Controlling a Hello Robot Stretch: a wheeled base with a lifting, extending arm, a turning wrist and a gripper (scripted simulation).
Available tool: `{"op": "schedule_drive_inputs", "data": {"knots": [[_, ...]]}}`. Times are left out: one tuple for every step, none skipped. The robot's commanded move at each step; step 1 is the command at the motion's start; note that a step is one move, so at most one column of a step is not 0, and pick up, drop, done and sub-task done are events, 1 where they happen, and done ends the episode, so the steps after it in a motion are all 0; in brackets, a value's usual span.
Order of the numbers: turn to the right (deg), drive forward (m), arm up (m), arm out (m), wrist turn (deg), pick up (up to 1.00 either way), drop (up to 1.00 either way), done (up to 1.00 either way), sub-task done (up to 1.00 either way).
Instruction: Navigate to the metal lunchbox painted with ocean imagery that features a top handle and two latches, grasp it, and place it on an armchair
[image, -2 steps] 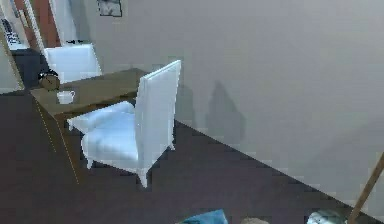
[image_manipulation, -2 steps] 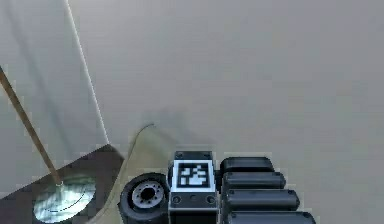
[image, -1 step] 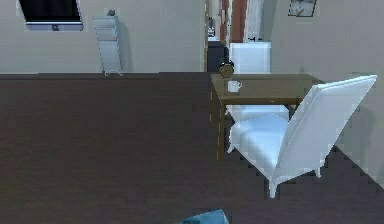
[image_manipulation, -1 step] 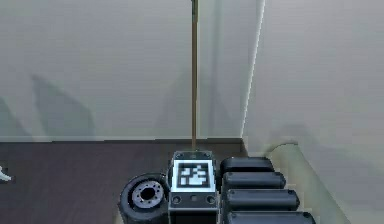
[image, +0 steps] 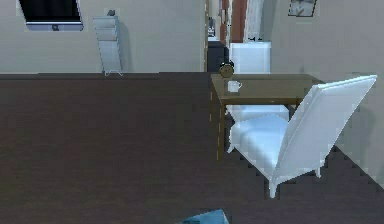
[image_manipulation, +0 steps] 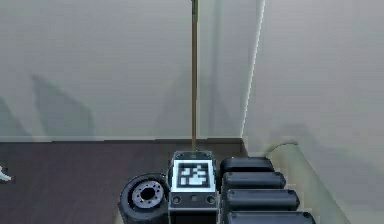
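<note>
Fingers of the gripper (image_manipulation: 143, 197) I cannot make out. Low in the arm side view I see its dark round body next to a white marked square (image_manipulation: 193, 176), but I cannot find its far end. So I cannot tell how the fingers stand, nor whether the gripper holds anything. A thin brown pole (image_manipulation: 193, 70) stands upright in the middle of that view.

For places I take the wooden table (image: 265, 92) in the forward view. On the table's top, at the corner toward the view's left, stands a small white cup (image: 234, 86); what is in it I cannot see. Just behind the cup is a dark round thing (image: 227, 70), too small for me to name. A white armchair (image: 300, 135) stands just beside the table's near side, with its side toward me. A second white chair (image: 250, 57) stands behind the table, and its lower half is hidden by the table. Well to the left of the table, at the far wall, is a tall pale drawer unit (image: 109, 42); its content is not visible. Nearer to me than the table, at the view's bottom edge, a blue-green corner (image: 205, 217) is cut off. It may be the lunchbox, but too little shows to say.
</note>
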Motion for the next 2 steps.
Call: {"op": "schedule_drive_inputs", "data": {"knots": [[0.0,0.00,0.00,0.18,0.0,0.00,0.00,0.00,0.00],[0.0,0.00,0.00,0.00,45.0,0.00,0.00,0.00,0.00]]}}
